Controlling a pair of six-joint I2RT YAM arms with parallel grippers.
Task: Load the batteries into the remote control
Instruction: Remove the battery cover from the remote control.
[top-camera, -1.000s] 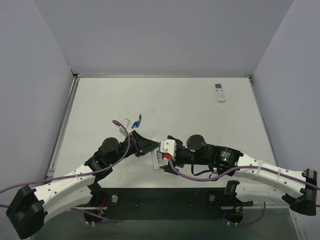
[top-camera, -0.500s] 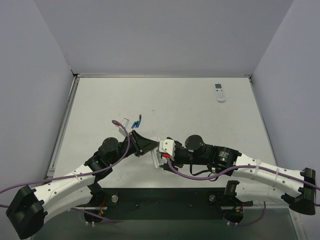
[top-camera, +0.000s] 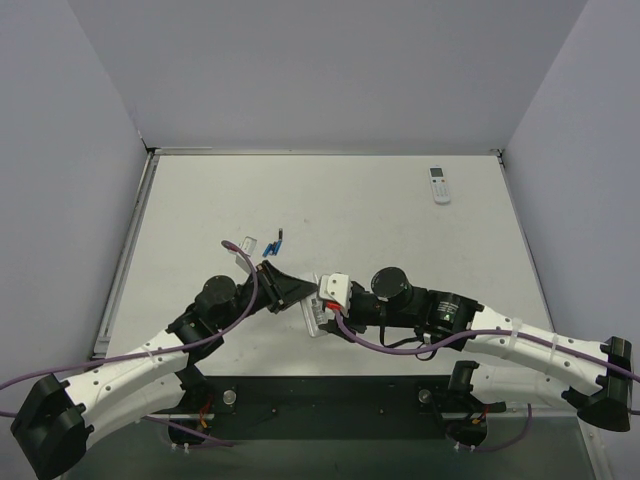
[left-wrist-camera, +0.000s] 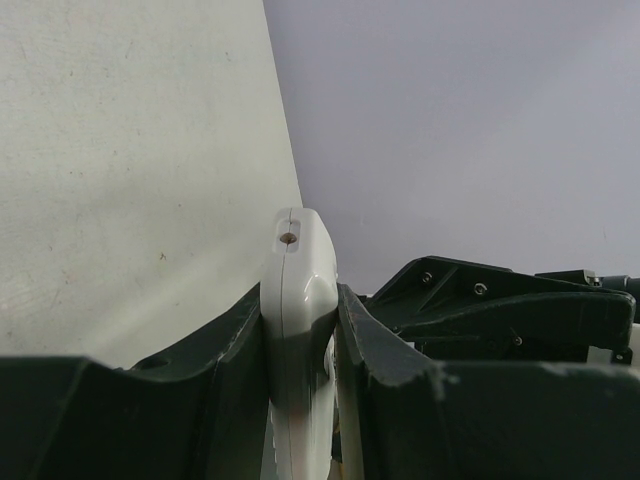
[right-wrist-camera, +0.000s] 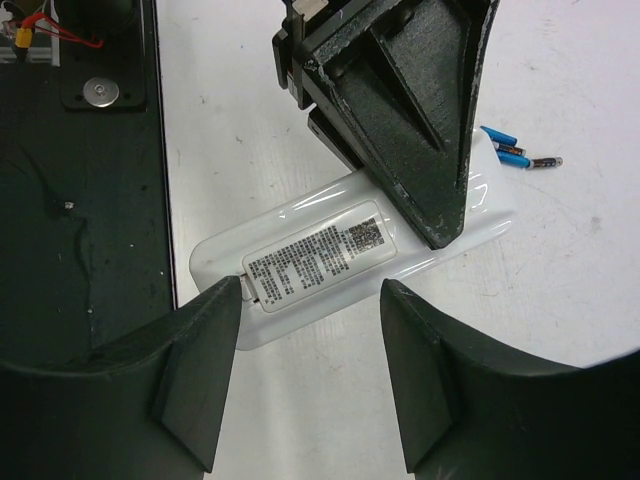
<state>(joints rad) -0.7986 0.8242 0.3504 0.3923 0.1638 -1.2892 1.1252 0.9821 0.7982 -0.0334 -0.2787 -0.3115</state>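
We see the slim white rectangular plastic remote control (right-wrist-camera: 330, 250) near the front middle of the pale grey tabletop (top-camera: 380, 220), its printed label facing the right wrist camera. The left gripper (left-wrist-camera: 300, 330) clamps it narrowly across its two broad faces. The right gripper (right-wrist-camera: 312, 295) has its jaws parted astride the labelled end without clearly pressing it, and farther out the two small blue cylindrical batteries (right-wrist-camera: 503, 140) lie together on the table.

Small white remote (top-camera: 438, 184) far back right.
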